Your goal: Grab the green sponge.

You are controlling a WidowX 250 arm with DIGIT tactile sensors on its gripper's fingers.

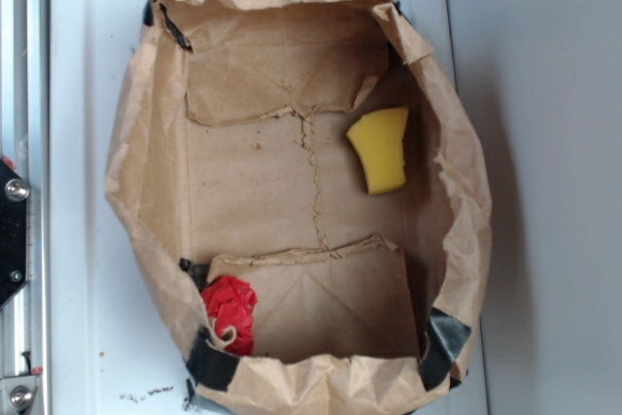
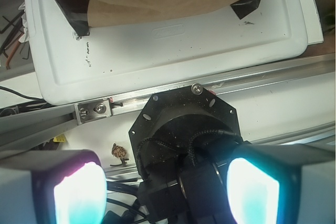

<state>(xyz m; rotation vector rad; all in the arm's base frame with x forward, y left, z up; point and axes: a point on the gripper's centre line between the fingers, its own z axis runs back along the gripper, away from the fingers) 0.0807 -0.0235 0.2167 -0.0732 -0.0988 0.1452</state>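
Note:
The green sponge (image 1: 380, 150) is a small yellow foam block with one curved side. It lies on the floor of an open brown paper bag (image 1: 146, 172), toward the upper right. My gripper does not show in the exterior view. In the wrist view my gripper (image 2: 167, 190) is open, with two glowing pads (image 2: 80, 193) far apart and nothing between them. It hangs above the robot's black base (image 2: 184, 129), well away from the bag. The sponge is hidden in the wrist view.
A red wrinkly lump (image 1: 230, 310) sits in the bag's lower left corner. The bag rests on a white lid (image 1: 83, 94), its corners held with black tape (image 1: 445, 335). A metal rail (image 1: 24, 65) runs along the left. Cables lie below the base (image 2: 121, 203).

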